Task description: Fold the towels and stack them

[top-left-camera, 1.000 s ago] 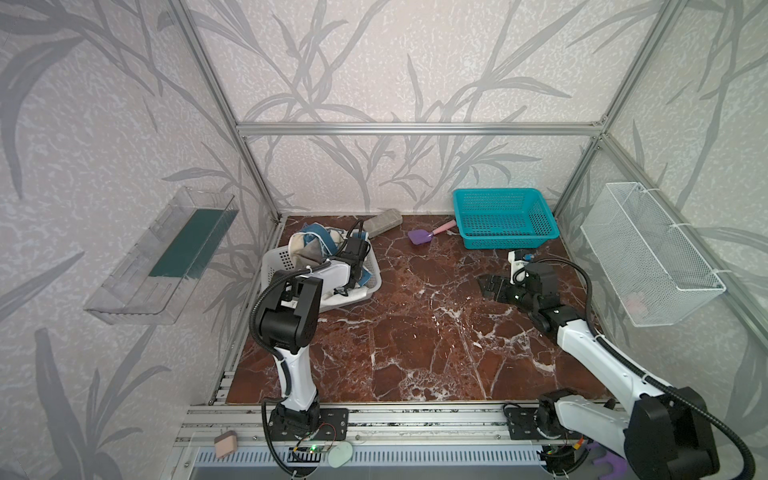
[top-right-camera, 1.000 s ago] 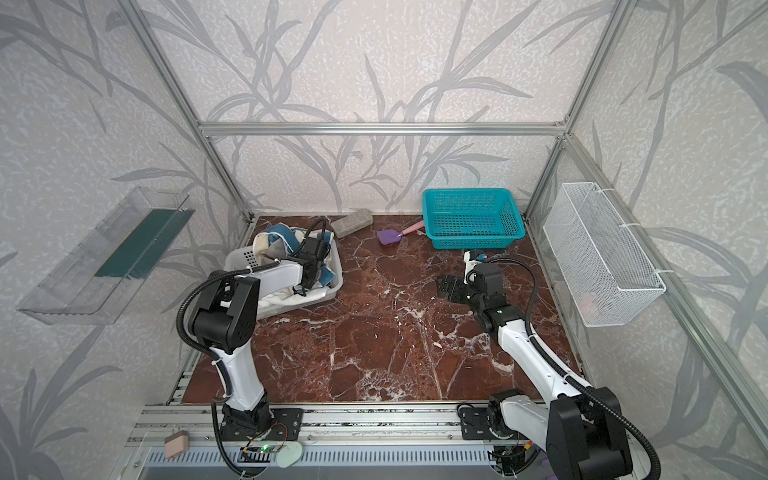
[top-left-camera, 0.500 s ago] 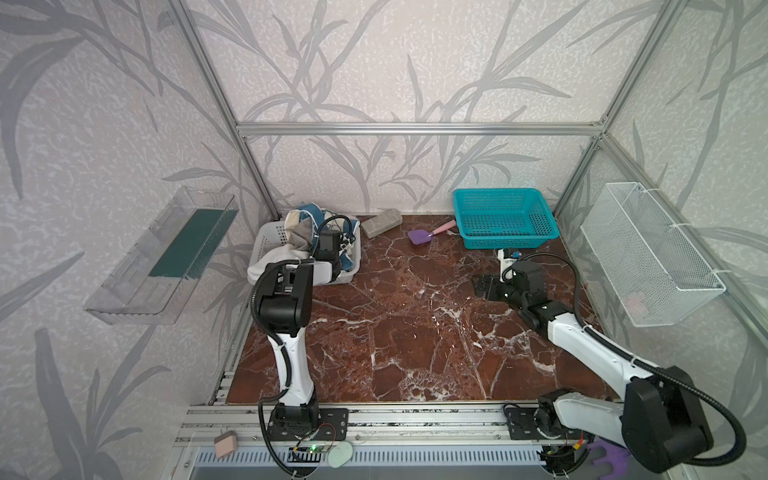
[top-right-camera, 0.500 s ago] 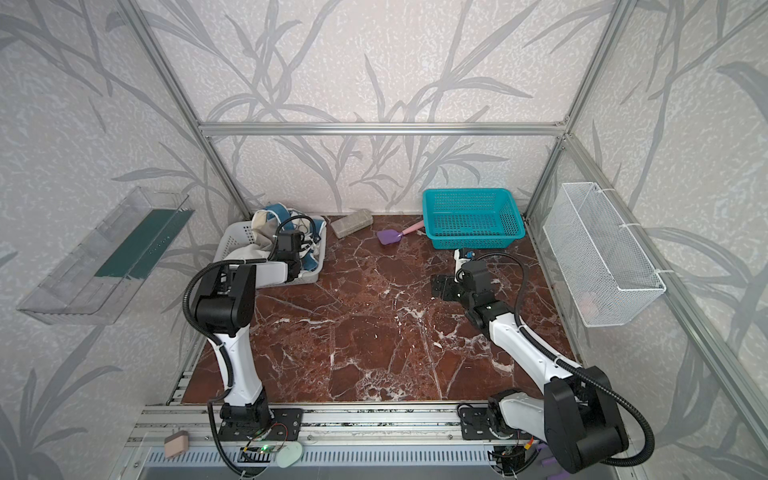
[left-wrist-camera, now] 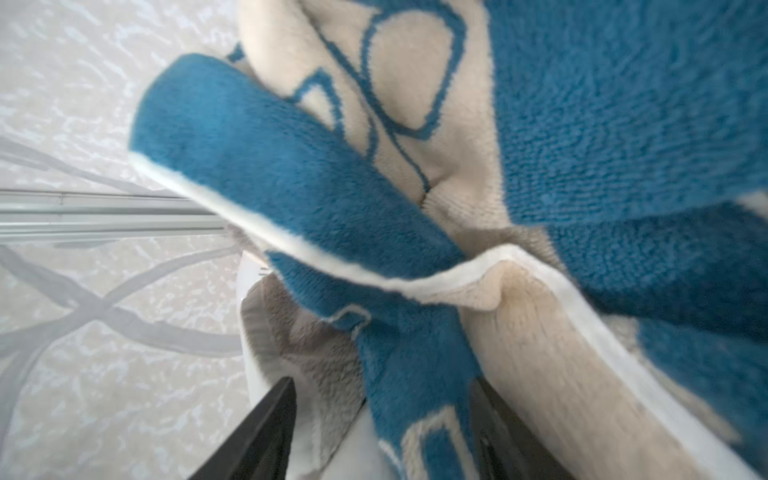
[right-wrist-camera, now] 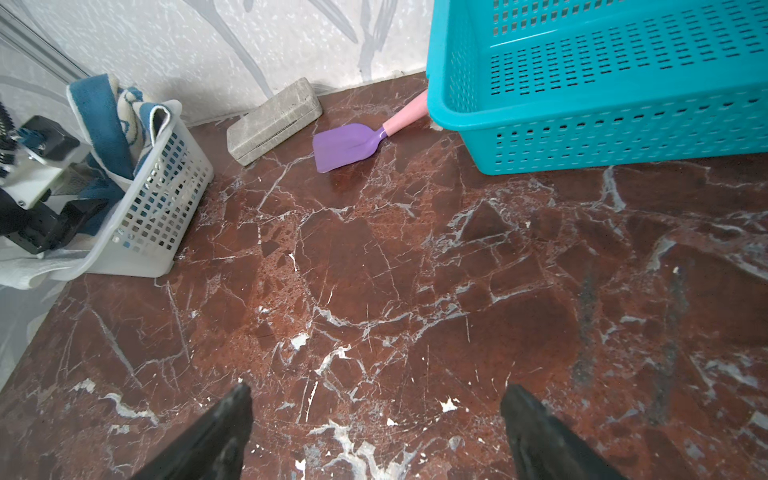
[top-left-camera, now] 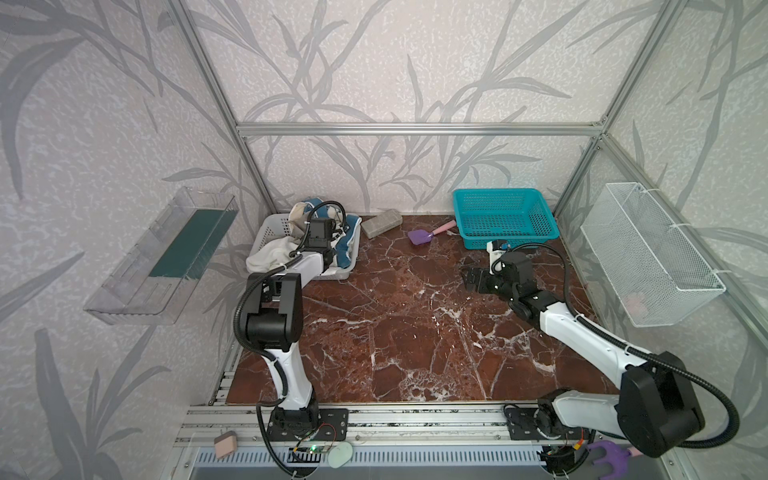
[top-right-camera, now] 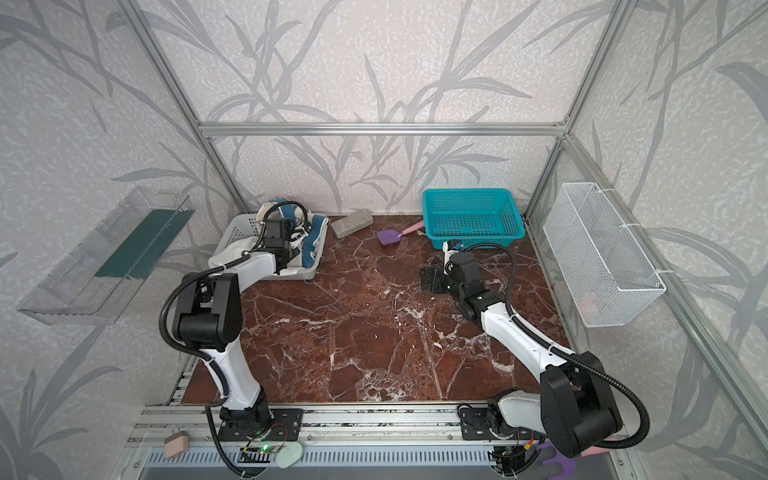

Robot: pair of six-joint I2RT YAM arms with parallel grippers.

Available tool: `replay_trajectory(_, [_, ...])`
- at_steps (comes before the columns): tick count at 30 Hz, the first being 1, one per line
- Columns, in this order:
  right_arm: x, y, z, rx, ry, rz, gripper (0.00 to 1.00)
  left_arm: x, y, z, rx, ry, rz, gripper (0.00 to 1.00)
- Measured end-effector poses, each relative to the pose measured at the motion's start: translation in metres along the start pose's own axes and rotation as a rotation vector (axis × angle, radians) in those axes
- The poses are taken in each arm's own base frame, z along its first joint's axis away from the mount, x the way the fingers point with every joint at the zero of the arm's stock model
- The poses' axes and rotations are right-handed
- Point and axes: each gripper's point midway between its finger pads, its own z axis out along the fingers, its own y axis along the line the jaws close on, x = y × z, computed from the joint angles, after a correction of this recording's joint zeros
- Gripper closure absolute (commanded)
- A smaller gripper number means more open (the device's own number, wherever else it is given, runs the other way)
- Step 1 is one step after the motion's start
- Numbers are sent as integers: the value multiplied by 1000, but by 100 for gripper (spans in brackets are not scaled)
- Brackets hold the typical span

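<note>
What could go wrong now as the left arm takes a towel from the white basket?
The left gripper stands open around bunched folds of the blue-bordered towel, the grey-taupe towel close beside: it may pinch both. The white towel hangs over the rim of the white basket; a pull might drag the basket along.

On the marble tabletop point(top-left-camera: 395, 332), a purple scoop point(top-left-camera: 420, 237) with a pink handle lies between a grey block point(top-left-camera: 381, 223) and a teal perforated basket point(top-left-camera: 513, 241), near the back wall.

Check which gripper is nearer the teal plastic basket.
Right. The right gripper is over the marble tabletop, just in front of the teal plastic basket. The left gripper is across it, inside the white slotted basket among the towels.
</note>
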Motion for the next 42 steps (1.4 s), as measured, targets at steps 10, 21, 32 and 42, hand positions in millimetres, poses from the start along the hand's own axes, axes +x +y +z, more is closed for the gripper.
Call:
replay_trajectory(10, [-4, 18, 8, -70, 49, -1, 7, -83, 64, -76, 247, -191, -516, 48])
replay_trajectory(21, [11, 23, 13, -102, 111, 5, 7, -117, -28, -36, 602, -79, -752, 26])
replay_trajectory(32, [12, 21, 19, -97, 113, -14, 9, -129, -47, -5, 595, -76, -846, 47])
replay_trajectory(42, [2, 26, 19, -110, 73, -25, 10, -146, -25, 9, 522, -162, -904, 45])
